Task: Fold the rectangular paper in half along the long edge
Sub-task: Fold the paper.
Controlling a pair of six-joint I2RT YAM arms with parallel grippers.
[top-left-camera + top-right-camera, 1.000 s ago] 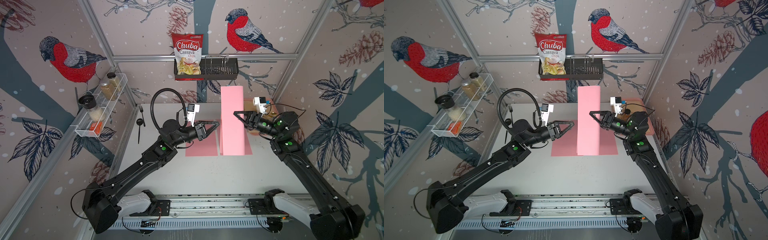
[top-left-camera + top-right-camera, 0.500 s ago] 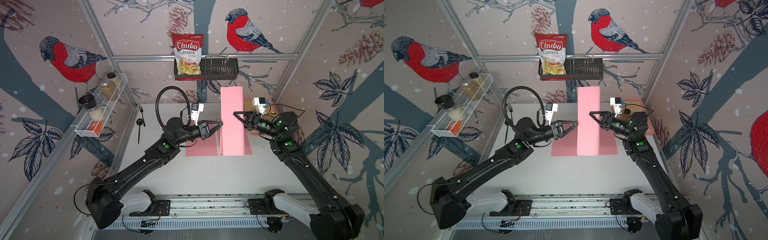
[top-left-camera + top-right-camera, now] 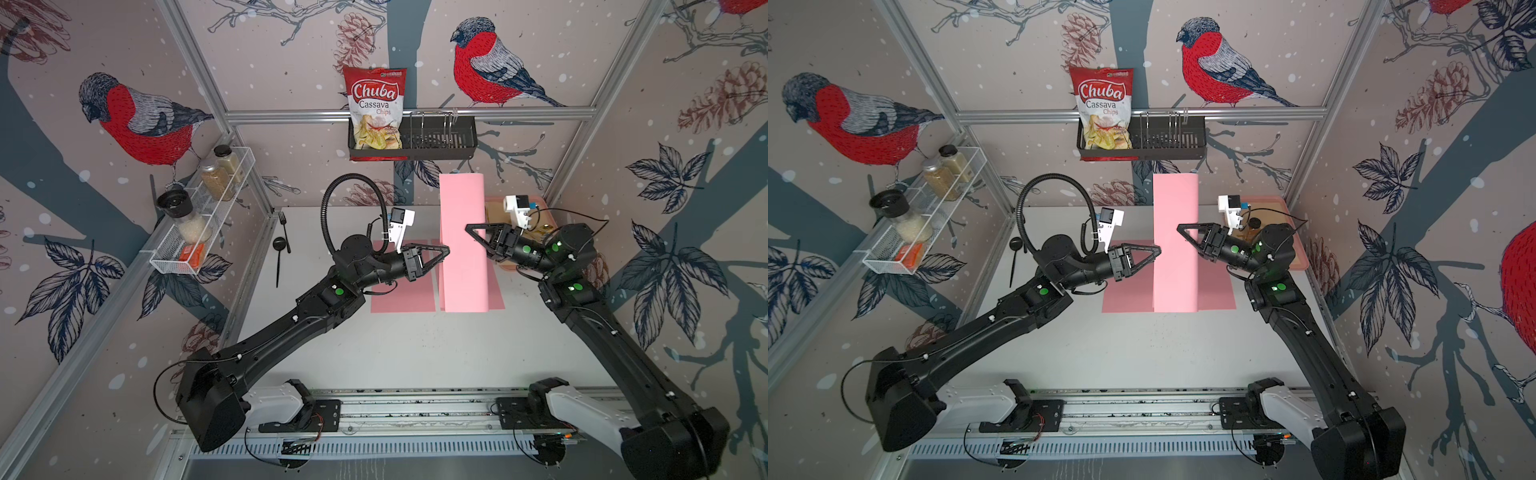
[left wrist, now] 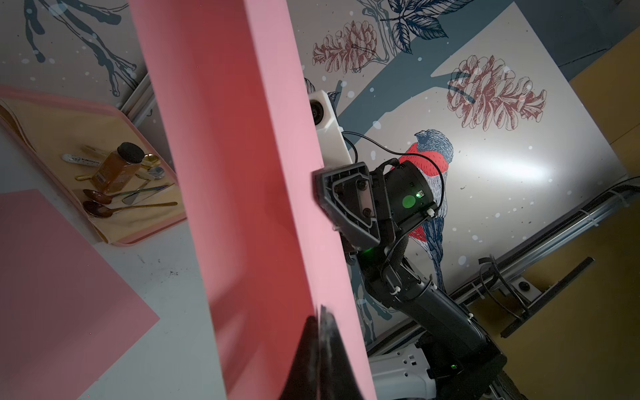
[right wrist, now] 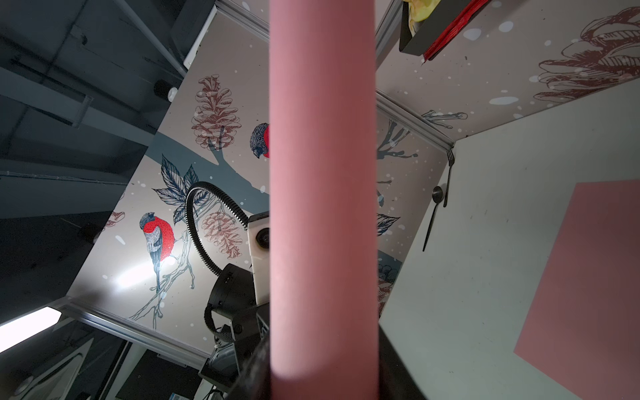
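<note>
The pink rectangular paper (image 3: 462,249) (image 3: 1175,249) is held up off the table, bent over into a long upright loop. In both top views my left gripper (image 3: 446,250) (image 3: 1158,250) meets its left side, where the free edges are. The left wrist view shows that gripper (image 4: 320,322) pinched shut on the paper (image 4: 249,173). My right gripper (image 3: 469,227) (image 3: 1180,227) comes from the right. In the right wrist view the rounded bend of the paper (image 5: 322,173) fills the gap between its fingers (image 5: 394,367), so that gripper (image 5: 322,374) is shut on it.
Two more pink sheets (image 3: 403,291) (image 3: 495,291) lie flat on the white table under the arms. A pink tray (image 3: 544,212) with a jar (image 4: 114,166) and spoons sits back right. A black fork and spoon (image 3: 282,249) lie back left. Wall racks hold a chips bag (image 3: 376,112) and jars (image 3: 216,174).
My left gripper has moved right up to the paper and closed on its left side. The right arm and the lifted paper have stayed where they were.
</note>
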